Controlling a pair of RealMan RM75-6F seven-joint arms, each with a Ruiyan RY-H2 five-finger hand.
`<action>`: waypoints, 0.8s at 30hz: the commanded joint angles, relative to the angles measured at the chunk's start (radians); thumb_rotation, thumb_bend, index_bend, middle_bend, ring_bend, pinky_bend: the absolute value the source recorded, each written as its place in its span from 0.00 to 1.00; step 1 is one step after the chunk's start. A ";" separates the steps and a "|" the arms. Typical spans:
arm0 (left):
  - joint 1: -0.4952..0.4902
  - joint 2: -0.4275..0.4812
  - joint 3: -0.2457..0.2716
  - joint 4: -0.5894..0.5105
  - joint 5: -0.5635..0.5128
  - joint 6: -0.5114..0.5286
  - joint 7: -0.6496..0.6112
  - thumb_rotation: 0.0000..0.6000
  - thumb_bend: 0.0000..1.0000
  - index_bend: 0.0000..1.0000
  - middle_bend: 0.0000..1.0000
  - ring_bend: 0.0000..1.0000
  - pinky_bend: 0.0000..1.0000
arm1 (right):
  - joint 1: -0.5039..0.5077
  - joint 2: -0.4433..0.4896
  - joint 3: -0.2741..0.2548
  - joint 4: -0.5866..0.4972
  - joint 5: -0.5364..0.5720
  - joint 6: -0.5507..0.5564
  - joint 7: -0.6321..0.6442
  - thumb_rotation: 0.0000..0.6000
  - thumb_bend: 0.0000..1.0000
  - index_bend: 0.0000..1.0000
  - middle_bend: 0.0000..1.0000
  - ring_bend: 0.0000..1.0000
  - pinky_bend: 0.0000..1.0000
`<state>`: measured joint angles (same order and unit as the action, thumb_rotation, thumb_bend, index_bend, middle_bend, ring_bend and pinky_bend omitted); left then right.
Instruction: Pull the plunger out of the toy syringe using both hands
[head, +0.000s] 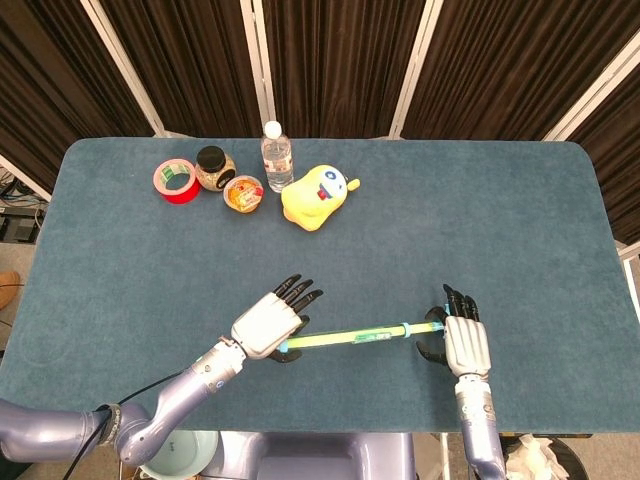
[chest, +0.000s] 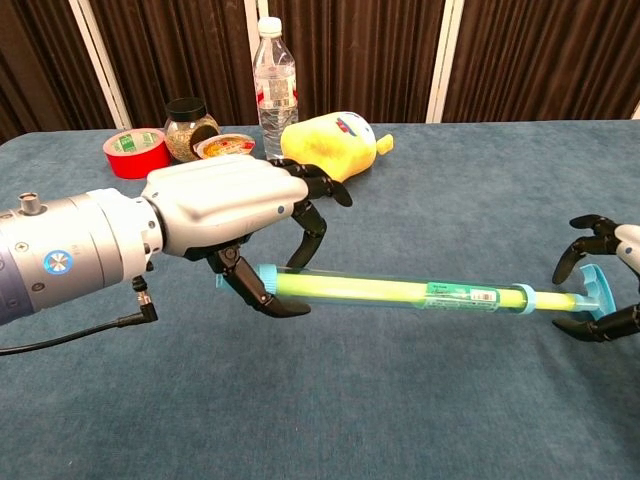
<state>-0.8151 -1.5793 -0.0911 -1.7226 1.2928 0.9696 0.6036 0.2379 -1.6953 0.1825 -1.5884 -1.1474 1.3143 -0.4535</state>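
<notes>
The syringe (chest: 400, 293) was held up off the table near the front edge of the blue table (head: 500, 220), running left to right between the two hands. The left hand (chest: 225, 215) arched over its barrel end, thumb under and fingers (chest: 310, 235) curled down on the far side, closing round the tube and gripping it. The yellow-green plunger (chest: 555, 297) showed a short way out of the barrel's collar at the right, ending in a light-blue T handle (chest: 596, 289). The right hand (head: 464, 343) sat at that handle with dark fingertips (chest: 585, 225) hooked above and below it; from the chest view the fingers bracketed the handle, but whether they actually pressed on it I could not tell. At the table's far left stood a red tape roll (head: 176, 181), a jar (head: 211, 168), a fruit cup (head: 243, 193), a water bottle (head: 276, 157) and a yellow plush toy (head: 317, 198), all well apart from the syringe
</notes>
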 joint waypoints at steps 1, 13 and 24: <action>-0.002 0.002 -0.002 -0.004 0.002 0.002 0.000 1.00 0.34 0.62 0.09 0.00 0.06 | 0.004 -0.006 0.005 0.004 0.006 0.001 -0.001 1.00 0.29 0.45 0.07 0.01 0.00; -0.004 0.019 -0.002 -0.029 0.011 0.010 -0.004 1.00 0.34 0.63 0.09 0.00 0.06 | 0.013 -0.023 0.016 0.045 0.035 0.001 0.011 1.00 0.30 0.48 0.08 0.02 0.00; -0.009 0.030 -0.003 -0.049 0.027 0.015 -0.007 1.00 0.34 0.64 0.09 0.00 0.06 | 0.024 -0.043 0.021 0.080 0.057 -0.004 0.009 1.00 0.36 0.55 0.10 0.03 0.00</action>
<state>-0.8237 -1.5496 -0.0942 -1.7716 1.3195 0.9848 0.5966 0.2617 -1.7371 0.2032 -1.5107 -1.0924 1.3105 -0.4434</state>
